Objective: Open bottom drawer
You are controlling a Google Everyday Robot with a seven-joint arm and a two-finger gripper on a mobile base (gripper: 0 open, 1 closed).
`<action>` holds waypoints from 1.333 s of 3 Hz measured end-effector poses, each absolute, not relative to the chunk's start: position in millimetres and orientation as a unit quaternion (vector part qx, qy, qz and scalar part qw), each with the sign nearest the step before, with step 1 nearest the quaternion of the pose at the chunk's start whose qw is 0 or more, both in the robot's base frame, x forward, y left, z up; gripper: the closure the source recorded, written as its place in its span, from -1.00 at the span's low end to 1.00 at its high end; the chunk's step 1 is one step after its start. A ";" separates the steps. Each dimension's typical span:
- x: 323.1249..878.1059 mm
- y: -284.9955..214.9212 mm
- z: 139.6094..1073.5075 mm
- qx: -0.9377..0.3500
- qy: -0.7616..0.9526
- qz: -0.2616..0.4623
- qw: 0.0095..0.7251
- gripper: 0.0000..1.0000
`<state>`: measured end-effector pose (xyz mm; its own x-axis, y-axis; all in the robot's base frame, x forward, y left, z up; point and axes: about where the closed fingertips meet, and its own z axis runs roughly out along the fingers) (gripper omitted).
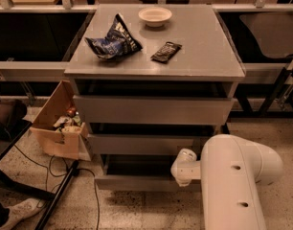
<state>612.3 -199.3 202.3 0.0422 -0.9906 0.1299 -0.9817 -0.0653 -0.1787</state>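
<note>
Grey cabinet (153,110), three drawers. The bottom drawer (141,182) is the lowest front, just above the speckled floor (137,210), with a dark gap above it. How far out it is, cannot tell.

The white arm (237,186) comes in from the lower right. The gripper (181,168) is at the bottom drawer's right end, against the upper edge of its front. Clenched or released: cannot tell, as the end is hidden against the drawer.

On the cabinet's top surface (208,61): a crumpled blue chip bag (113,43) at left, a pale bowl (155,16) at the back, and a dark snack wrapper (166,51) mid-right, all apart.

An open cardboard box (55,126) with clutter inside sits on the floor just left of the cabinet. A black cable (95,195) runs over the floor near it.
</note>
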 end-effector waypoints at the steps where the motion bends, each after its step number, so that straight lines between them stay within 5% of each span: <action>1: 597.7 -210.1 209.1 -0.705 0.702 -0.102 0.009 1.00; 3: 576.8 -225.0 213.6 -0.691 0.717 -0.094 -0.011 1.00; 4: 576.8 -225.0 213.6 -0.691 0.717 -0.094 -0.011 0.62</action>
